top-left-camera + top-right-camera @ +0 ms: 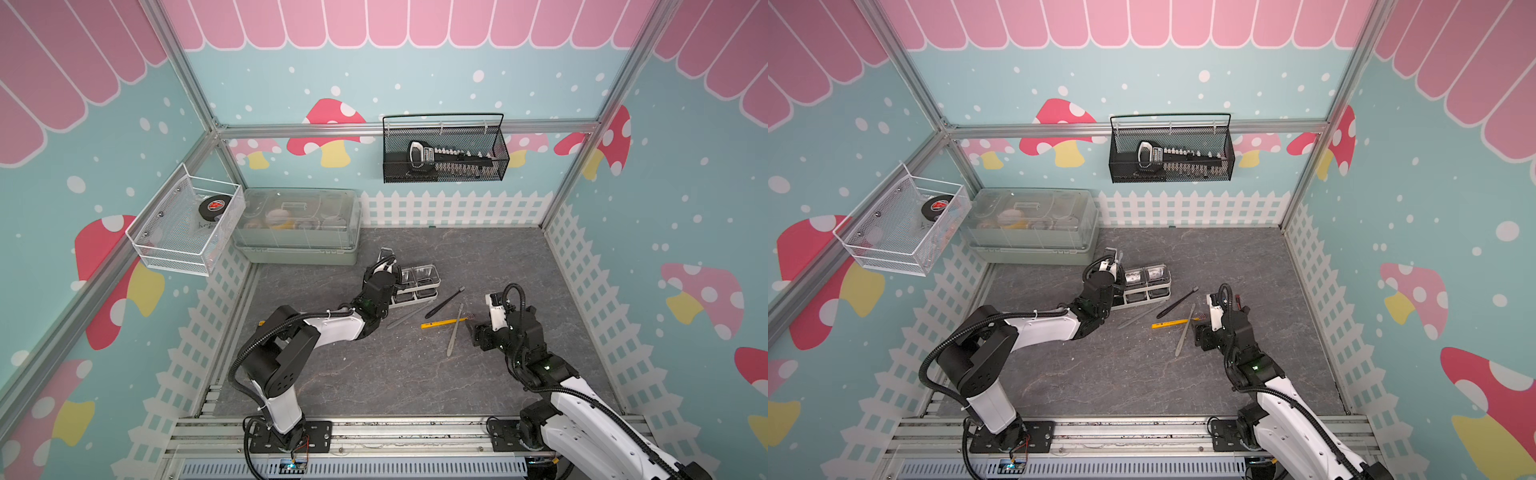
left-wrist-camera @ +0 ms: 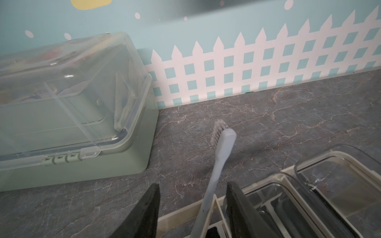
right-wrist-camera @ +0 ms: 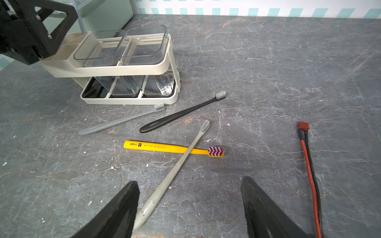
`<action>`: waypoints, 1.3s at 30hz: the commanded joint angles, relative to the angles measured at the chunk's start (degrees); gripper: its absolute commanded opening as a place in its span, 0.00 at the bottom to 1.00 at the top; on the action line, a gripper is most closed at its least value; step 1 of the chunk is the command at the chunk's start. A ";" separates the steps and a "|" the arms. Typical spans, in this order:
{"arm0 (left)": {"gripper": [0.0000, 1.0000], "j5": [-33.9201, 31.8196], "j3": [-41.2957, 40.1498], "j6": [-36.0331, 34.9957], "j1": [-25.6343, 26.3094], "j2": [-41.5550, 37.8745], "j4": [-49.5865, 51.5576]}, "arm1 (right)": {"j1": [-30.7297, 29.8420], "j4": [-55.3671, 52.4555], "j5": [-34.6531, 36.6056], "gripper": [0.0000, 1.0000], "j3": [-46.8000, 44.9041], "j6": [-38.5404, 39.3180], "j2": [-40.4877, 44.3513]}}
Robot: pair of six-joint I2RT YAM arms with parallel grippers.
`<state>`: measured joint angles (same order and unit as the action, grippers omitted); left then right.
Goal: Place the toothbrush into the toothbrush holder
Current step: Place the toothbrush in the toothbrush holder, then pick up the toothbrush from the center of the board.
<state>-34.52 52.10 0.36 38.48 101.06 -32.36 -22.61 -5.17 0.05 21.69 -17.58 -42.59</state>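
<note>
- While the grey-green box [image 2: 113, 162] sits far left on the desk [image 2: 268, 123], we see our left pincer [image 2: 192, 184] beside it, spread to a moderate gap.
- Between its fingers, touching neither, the toothbrush [image 2: 221, 152] stands bristles-up, leaning, in the divided section of the toothbrush holder [image 3: 127, 70].
- Further right, a grey toothbrush [image 3: 123, 120], black toothbrush [image 3: 181, 113], yellow toothbrush [image 3: 160, 148] and beige toothbrush [image 3: 175, 171] lie on the desk near the holder; the beige crosses the yellow.
- Our right pincer [image 3: 189, 181] hovers wide over the beige handle, holding nothing.
</note>
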 commanded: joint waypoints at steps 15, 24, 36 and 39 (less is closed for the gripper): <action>0.55 -10.40 0.06 -4.14 4.82 -11.52 3.23 | -0.20 -2.10 2.75 0.80 1.40 -0.49 -2.77; 0.56 -8.65 -0.63 4.55 6.20 -16.41 15.55 | 0.01 -7.89 3.97 0.80 7.53 -3.48 -11.11; 0.57 -1.48 -9.24 6.64 9.44 -23.31 18.18 | 1.08 -9.64 2.11 0.78 12.27 -7.64 -21.59; 0.57 -3.16 -12.53 3.03 12.88 -21.95 12.97 | 1.08 -10.39 2.42 0.78 13.27 -7.64 -22.33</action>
<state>-38.94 41.87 5.74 48.77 78.08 -15.92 -21.74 -14.09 2.57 32.93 -24.18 -64.38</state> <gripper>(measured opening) 0.566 0.784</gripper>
